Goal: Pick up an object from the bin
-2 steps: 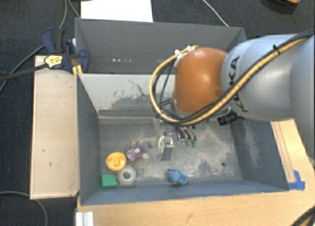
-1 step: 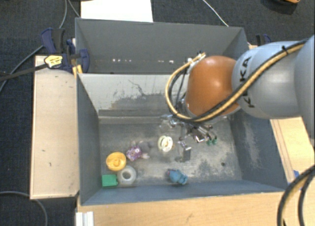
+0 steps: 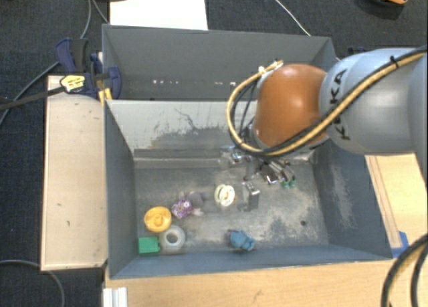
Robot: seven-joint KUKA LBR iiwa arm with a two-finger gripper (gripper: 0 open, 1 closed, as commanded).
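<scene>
One "KUKA"-lettered arm [image 3: 384, 108] over bin [image 3: 200, 65]

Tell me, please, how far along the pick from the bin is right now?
Done: the hand is low inside the bin, just right of a small white-and-yellow round thing. In hand: the approach; I see nothing gripped. Left: the grasp and the lift. The yellow disc, purple scrap, green block, grey roll and blue scrap lie on the floor.

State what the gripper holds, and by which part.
Cannot be told; the gripper is down beside a small white-and-yellow round thing, not clearly gripping it.
</scene>
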